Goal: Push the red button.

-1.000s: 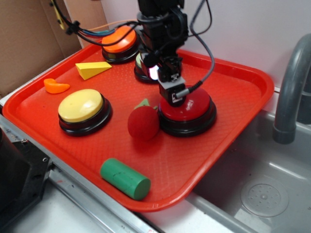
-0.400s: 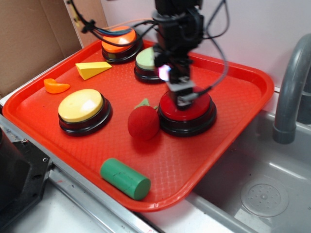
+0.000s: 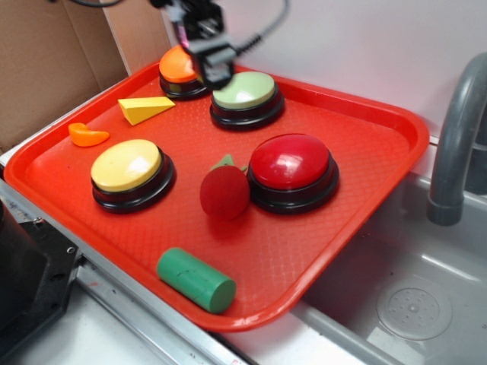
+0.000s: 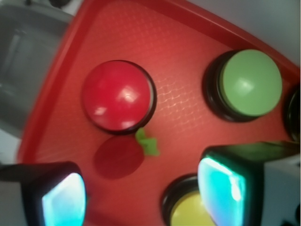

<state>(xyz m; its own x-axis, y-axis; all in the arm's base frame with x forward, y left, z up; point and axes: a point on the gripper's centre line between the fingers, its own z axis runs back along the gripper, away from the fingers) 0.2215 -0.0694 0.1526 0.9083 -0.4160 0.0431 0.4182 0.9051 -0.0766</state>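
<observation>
Four dome buttons on the tray (image 3: 365,182). We note the red button (image 3: 291,161) at centre-right, touching the strawberry toy (image 3: 224,192). Rigid, glossy, likely slippery: press straight down at dome centre. Gripper (image 3: 214,67) hovers over the back of the tray, empty, fingers (image 4: 63,200) spread wide.

A mock kitchen set up as a robot test bench: a grey sink (image 3: 411,304) with a faucet (image 3: 455,144), a red tray (image 3: 365,144) of toy buttons and foam shapes, cardboard (image 3: 46,68) behind.
</observation>
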